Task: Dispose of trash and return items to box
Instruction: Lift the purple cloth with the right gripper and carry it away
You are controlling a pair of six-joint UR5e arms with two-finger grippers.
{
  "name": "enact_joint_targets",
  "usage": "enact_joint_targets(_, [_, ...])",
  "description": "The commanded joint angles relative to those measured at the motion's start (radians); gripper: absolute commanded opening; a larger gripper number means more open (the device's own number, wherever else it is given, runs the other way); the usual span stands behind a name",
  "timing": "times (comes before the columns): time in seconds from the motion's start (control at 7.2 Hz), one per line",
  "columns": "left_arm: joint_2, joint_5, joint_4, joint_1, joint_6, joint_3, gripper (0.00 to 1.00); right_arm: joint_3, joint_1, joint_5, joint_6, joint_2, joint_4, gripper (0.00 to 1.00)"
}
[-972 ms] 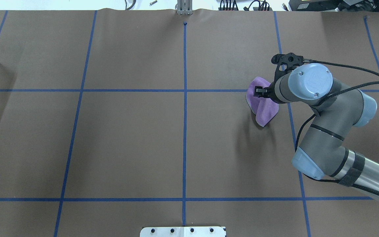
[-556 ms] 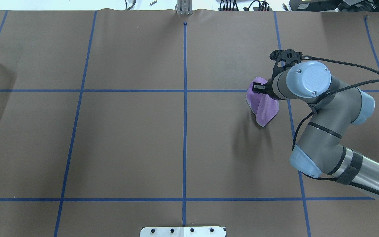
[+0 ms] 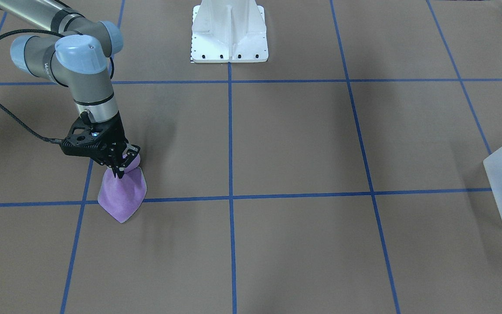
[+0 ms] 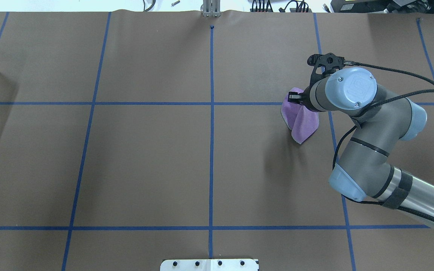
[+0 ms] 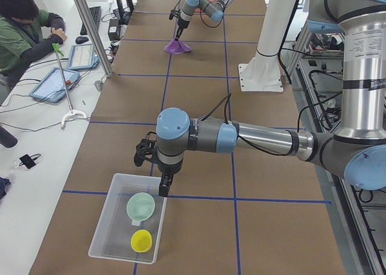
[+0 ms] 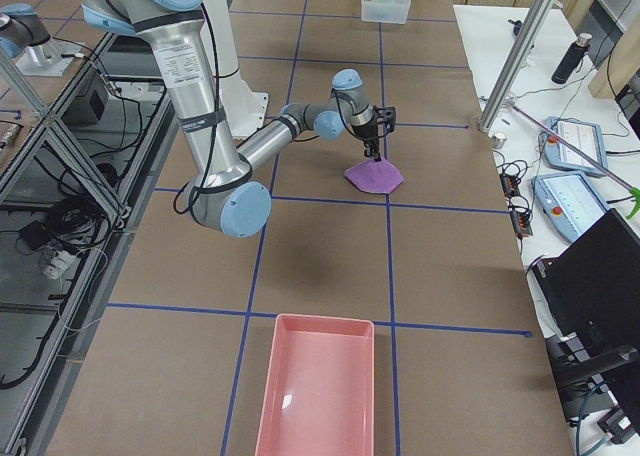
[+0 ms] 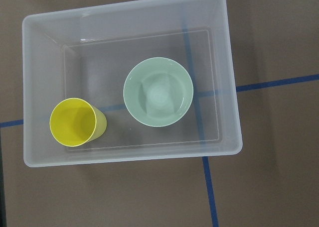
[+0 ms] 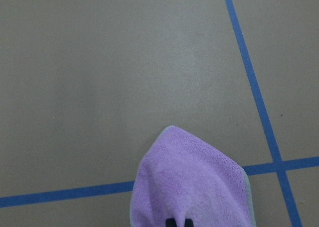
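My right gripper (image 3: 119, 169) is shut on the top of a purple cloth (image 3: 122, 196), which hangs in a peak with its lower end on the table; both show in the overhead view, gripper (image 4: 295, 98) and cloth (image 4: 303, 124). The frosted box (image 7: 230, 62) holds the yellow cup (image 7: 73, 122) and the mint-green bowl (image 7: 158, 91), both upright. My left gripper (image 5: 163, 186) hovers over the box (image 5: 104, 231) by its far rim; I cannot tell if it is open.
A pink tray (image 6: 318, 386) lies at the table's end on my right. The white robot base (image 3: 229, 30) stands at the middle of the near edge. An operator (image 5: 27, 31) sits at a side desk.
My right gripper has moved a little toward the table's far side with the cloth's top pinched in it. The cloth's lower end has stayed in place.
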Motion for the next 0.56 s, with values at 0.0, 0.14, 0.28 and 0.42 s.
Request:
enact_joint_targets(0.0, [0.018,0.000,0.024,0.000,-0.002,0.016,0.99,0.004,0.047,0.030,-0.016,0.002,-0.003,0.00])
enact_joint_targets(0.14, [0.059,-0.035,0.048,0.002,-0.003,0.014,0.99,0.004,0.099,0.104,-0.019,0.000,-0.003,0.00])
enact_joint_targets(0.28, [0.108,-0.079,0.043,0.000,-0.011,0.010,0.99,0.007,0.161,0.186,-0.057,-0.004,-0.005,0.00])
enact_joint_targets(0.42, [0.151,-0.081,0.042,0.002,-0.012,-0.034,0.99,0.010,0.239,0.265,-0.145,-0.017,-0.012,0.00])
